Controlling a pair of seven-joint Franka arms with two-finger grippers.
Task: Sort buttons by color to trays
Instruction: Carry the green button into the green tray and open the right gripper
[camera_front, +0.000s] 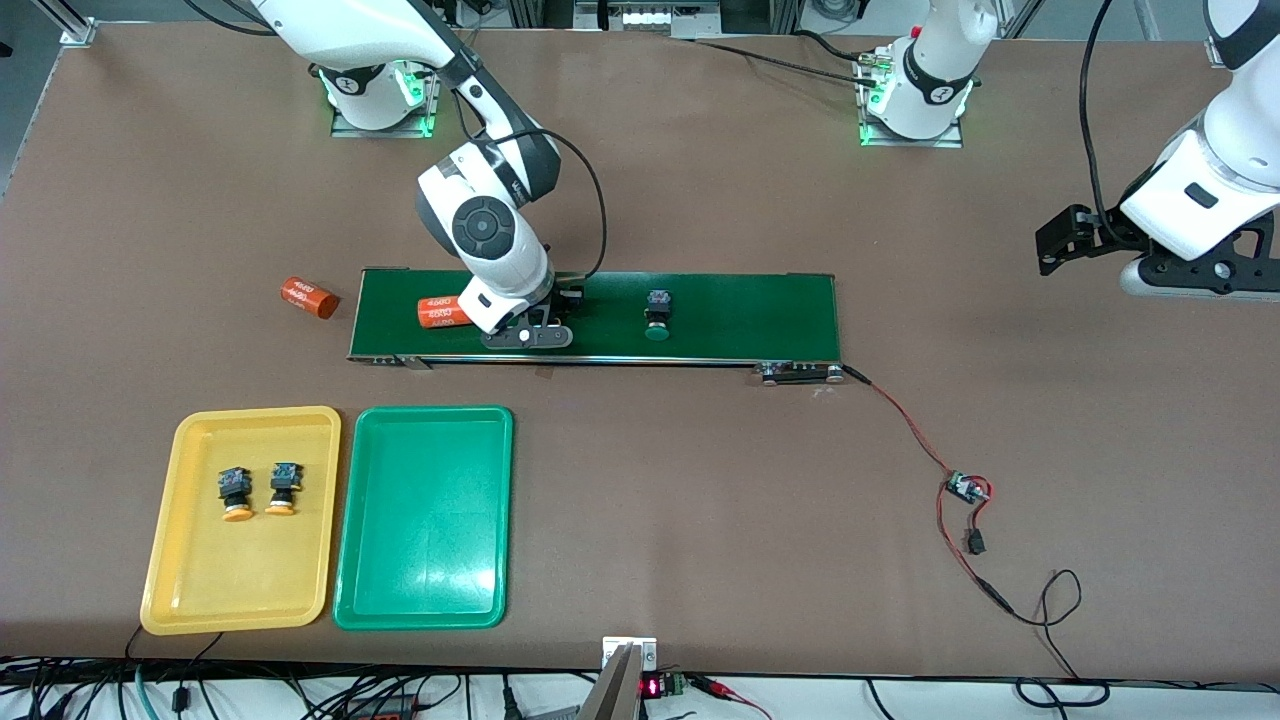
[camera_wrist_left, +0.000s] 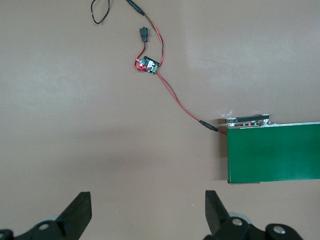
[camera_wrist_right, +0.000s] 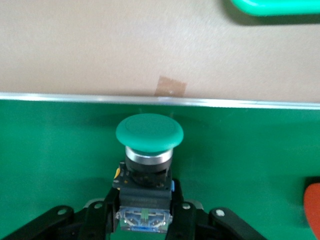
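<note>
Buttons are numbering four in all: two yellow-capped buttons (camera_front: 258, 491) are lying side by side in the yellow tray (camera_front: 190, 600), a green-capped button (camera_front: 657, 313) is sitting alone on the conveyor belt (camera_front: 740, 320), and the right wrist view is revealing a second green button (camera_wrist_right: 148, 150) that the front view is hiding under the arm. The right gripper (camera_wrist_right: 145, 210) is pinching that button's body, low on the belt. The green tray (camera_front: 425, 590) is holding nothing. Two orange cylinders are showing, one (camera_front: 308, 297) on the table, one (camera_front: 440, 311) on the belt. The left gripper (camera_wrist_left: 147, 212) is waiting with fingers spread above bare table near the belt's end and a small circuit board (camera_wrist_left: 149, 65).
</note>
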